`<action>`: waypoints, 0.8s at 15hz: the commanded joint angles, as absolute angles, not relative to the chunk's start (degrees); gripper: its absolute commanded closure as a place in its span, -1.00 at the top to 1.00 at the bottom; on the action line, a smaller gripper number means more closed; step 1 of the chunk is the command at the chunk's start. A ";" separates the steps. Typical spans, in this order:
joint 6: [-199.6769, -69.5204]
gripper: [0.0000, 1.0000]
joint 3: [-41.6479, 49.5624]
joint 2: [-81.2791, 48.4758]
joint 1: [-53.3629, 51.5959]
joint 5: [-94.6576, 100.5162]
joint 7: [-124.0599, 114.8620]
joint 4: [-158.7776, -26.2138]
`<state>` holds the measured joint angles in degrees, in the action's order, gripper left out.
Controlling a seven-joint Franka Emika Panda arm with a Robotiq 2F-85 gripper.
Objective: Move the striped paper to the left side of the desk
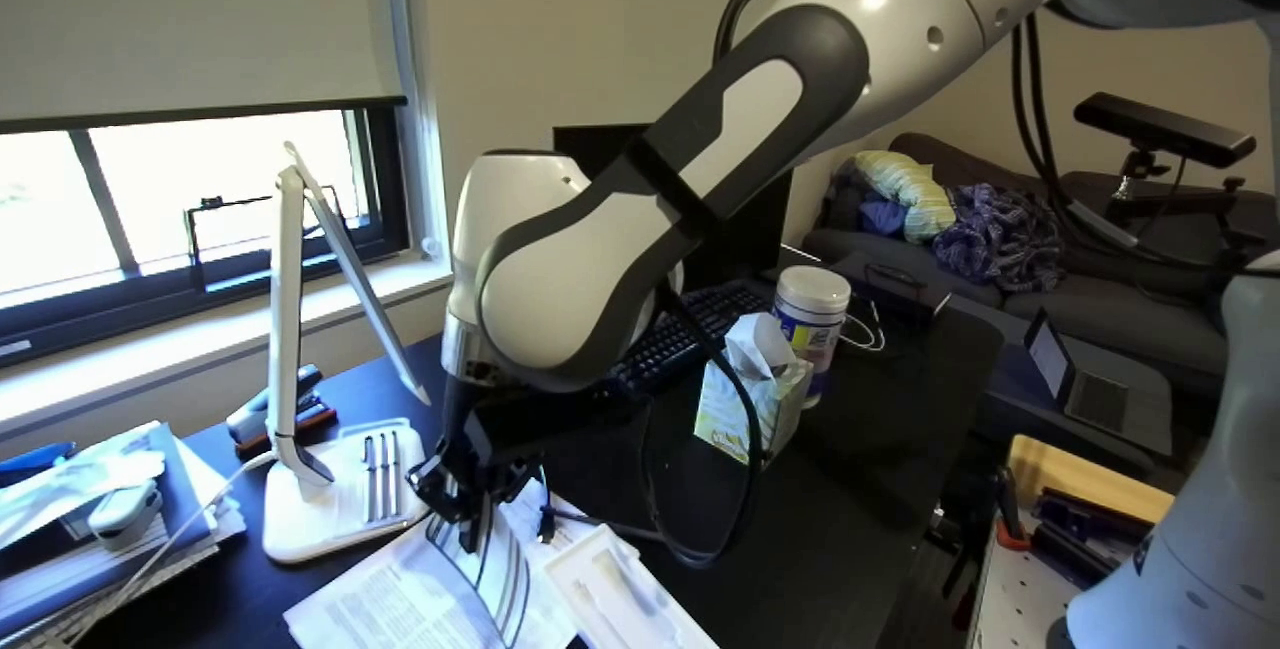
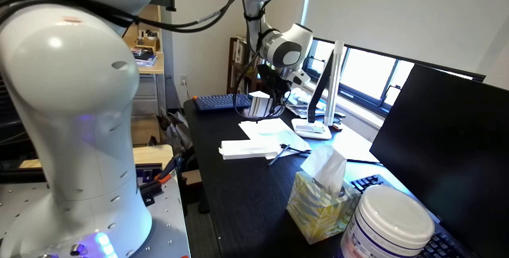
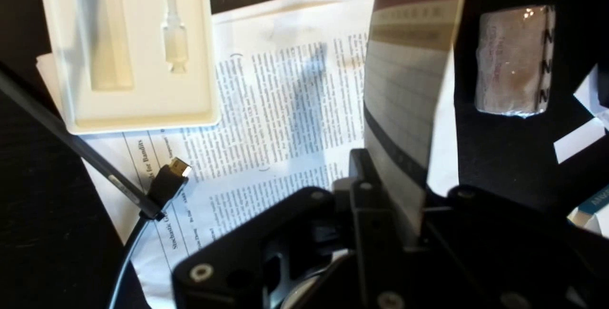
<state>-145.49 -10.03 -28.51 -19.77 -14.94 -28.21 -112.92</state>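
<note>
The striped paper (image 3: 404, 75) is a small white sheet with thin lines, a dark stripe and coloured bands. My gripper (image 3: 392, 190) is shut on one end of it in the wrist view, and the sheet stands up from the jaws. In an exterior view the gripper (image 1: 475, 504) points down and the striped paper (image 1: 500, 574) hangs below it, above large printed sheets (image 1: 395, 594). It also shows in an exterior view as a curved striped sheet (image 2: 261, 107) beside the gripper (image 2: 278, 99). The black desk (image 2: 238, 198) lies below. The far jaw is partly hidden by the paper.
A white tray (image 3: 142, 109) and a black cable plug (image 3: 166, 185) lie on the printed sheets. A white lamp (image 1: 285, 329) stands close to the gripper. A tissue box (image 2: 318, 210), a wipes tub (image 2: 389, 226), a monitor (image 2: 433, 142) and a keyboard (image 2: 220, 102) are on the desk.
</note>
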 commanded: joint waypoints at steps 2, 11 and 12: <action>-144.97 -0.96 -9.96 -29.04 -19.74 -14.99 -28.17 -112.43; -150.56 -0.99 -10.78 -39.89 -20.50 -13.73 -22.04 -103.07; -151.22 -0.99 -10.63 -41.66 -21.16 -13.22 -21.76 -101.25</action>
